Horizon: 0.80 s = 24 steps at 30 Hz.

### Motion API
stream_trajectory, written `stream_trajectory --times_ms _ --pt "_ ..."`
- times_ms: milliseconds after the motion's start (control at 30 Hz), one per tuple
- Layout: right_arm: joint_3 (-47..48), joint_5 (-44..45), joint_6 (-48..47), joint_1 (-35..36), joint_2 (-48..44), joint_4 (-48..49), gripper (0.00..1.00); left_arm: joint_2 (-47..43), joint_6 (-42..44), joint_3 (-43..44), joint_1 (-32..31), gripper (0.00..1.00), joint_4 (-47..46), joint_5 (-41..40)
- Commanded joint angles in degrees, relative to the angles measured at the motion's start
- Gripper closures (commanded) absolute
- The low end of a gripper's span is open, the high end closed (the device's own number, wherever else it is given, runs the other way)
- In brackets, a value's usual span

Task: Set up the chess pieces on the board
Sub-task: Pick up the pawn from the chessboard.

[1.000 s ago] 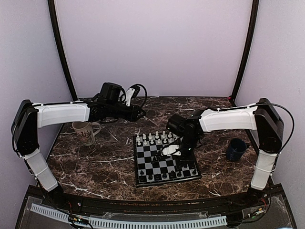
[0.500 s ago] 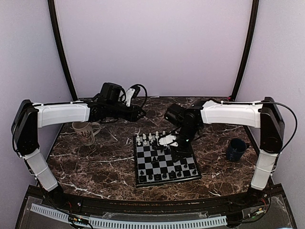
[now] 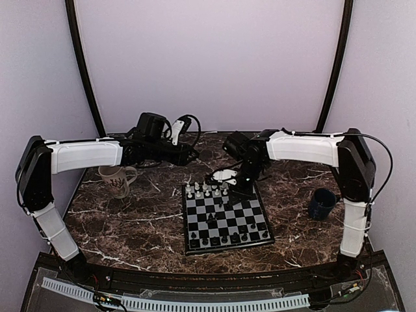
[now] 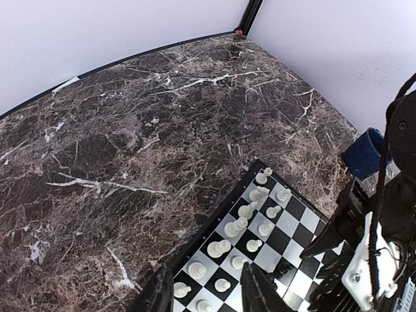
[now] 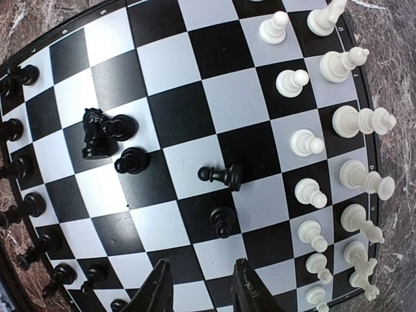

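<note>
The board (image 3: 218, 221) lies mid-table. White chess pieces (image 3: 207, 190) fill its two far rows and black ones (image 3: 224, 239) line its near edge. My right gripper (image 3: 235, 187) hovers over the far part of the board, open and empty. In the right wrist view its tips (image 5: 201, 289) hang just short of an upright black pawn (image 5: 222, 221). Another black pawn (image 5: 221, 174) lies toppled beside it. A black knight (image 5: 94, 133) and two pawns stand mid-board. My left gripper (image 3: 193, 155) is raised behind the board's far left corner, open (image 4: 205, 296), holding nothing.
A beige mug (image 3: 117, 181) stands left of the board under my left arm. A dark blue mug (image 3: 322, 203) stands to the right. Pale walls and two black posts enclose the marbled table (image 3: 143, 221).
My right gripper has lifted off the middle of the board and drawn back toward the far edge, its jaws now parted. The left arm has stayed still.
</note>
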<state>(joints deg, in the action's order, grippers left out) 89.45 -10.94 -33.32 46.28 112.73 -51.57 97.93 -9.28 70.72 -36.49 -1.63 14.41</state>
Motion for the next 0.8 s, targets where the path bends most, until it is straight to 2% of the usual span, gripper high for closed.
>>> stream_trajectory --times_ms 0,333,767 --pt "2.3 0.8 0.9 0.1 2.2 2.1 0.67 -1.7 0.9 0.3 0.3 0.62 0.6 0.2" --pt "3.3 0.7 0.6 0.1 5.1 3.0 0.71 -1.4 0.8 0.3 0.4 0.62 0.7 0.5" --pt "3.6 -2.5 -0.5 0.2 5.6 1.3 0.95 -1.2 0.8 0.4 0.4 0.62 0.9 0.8"
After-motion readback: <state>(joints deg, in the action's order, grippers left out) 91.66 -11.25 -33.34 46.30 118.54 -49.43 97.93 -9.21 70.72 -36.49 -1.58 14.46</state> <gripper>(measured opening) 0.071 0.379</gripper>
